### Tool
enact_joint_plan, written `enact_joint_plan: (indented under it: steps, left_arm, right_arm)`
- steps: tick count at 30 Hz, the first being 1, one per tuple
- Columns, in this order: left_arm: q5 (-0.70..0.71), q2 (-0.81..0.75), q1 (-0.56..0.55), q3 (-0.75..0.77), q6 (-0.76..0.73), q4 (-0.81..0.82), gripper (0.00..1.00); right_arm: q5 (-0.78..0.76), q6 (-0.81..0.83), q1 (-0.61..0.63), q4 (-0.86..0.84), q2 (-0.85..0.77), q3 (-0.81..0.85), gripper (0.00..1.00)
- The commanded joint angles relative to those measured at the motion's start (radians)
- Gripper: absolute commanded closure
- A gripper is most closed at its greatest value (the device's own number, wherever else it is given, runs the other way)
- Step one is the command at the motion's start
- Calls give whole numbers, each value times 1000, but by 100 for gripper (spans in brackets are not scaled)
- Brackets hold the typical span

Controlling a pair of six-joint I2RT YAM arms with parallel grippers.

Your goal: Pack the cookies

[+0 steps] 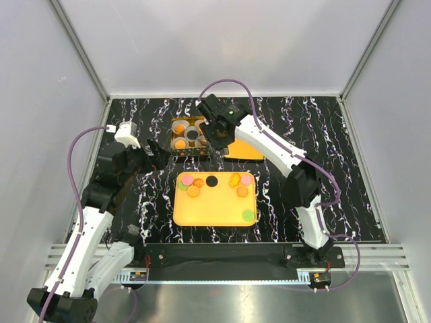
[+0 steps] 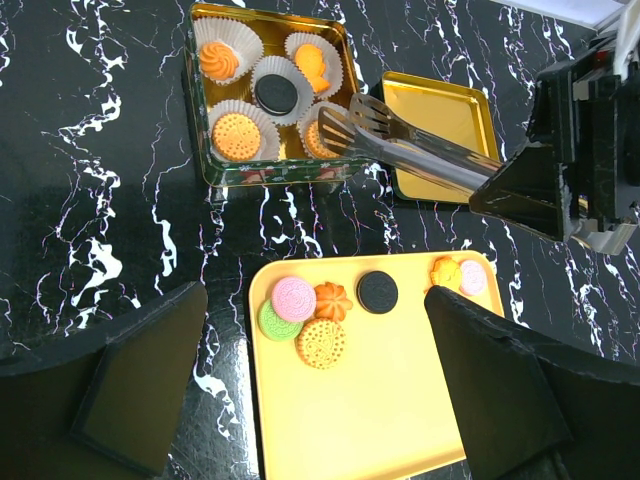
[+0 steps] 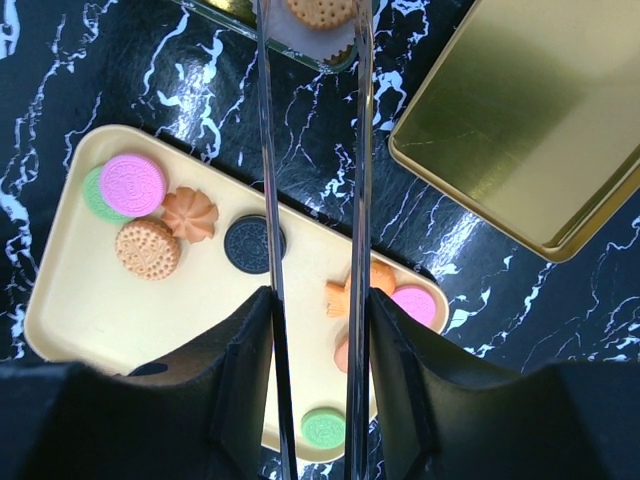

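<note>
Hovering at the left of the top view, my left fingers [image 1: 153, 153] are spread wide with nothing between them, over the black marbled surface [image 1: 323, 134]. Just right of them sits the gold tin [image 2: 197, 110], where white paper cups [image 2: 222, 40] hold five of the cookies [image 2: 293, 298]: an orange swirl, a black disc, an orange figure and two round biscuits. Below the tin, at the frame's centre, the yellow tray [image 1: 209, 212] carries the rest. A pink, a green, an orange flower and a dotted biscuit cluster at its upper left, a black one lies mid-top, a fish shape, a pink and an orange sit upper right, and a green lies lower right. My right fingers [image 1: 214, 136] are clamped around metal tongs [image 2: 400, 140], whose tips flank the lower-right biscuit in the tin; whether they pinch it I cannot tell. The gold lid [image 2: 440, 110] lies right of the tin.
</note>
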State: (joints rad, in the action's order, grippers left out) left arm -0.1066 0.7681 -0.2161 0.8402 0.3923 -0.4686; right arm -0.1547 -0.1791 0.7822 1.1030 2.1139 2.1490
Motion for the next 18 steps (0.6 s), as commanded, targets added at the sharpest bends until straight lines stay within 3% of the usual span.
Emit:
enact_joint_plan:
  steps: [1, 10, 13, 16, 18]
  left_arm:
    - [-24, -6, 6, -9, 3, 58, 1]
    - [-36, -16, 12, -7, 8, 61, 1]
    - [-44, -18, 12, -10, 11, 67, 1]
    - [-62, -16, 14, -10, 19, 74, 1]
    - [-80, -15, 18, -10, 26, 84, 1]
  right_arm:
    - [36, 15, -47, 9, -88, 40, 53]
    - [95, -2, -276, -64, -252, -67, 53]
    - [98, -19, -408, -147, -317, -188, 54]
    - [135, -54, -538, -300, -387, -427, 54]
    - [60, -88, -580, -385, -414, -524, 52]
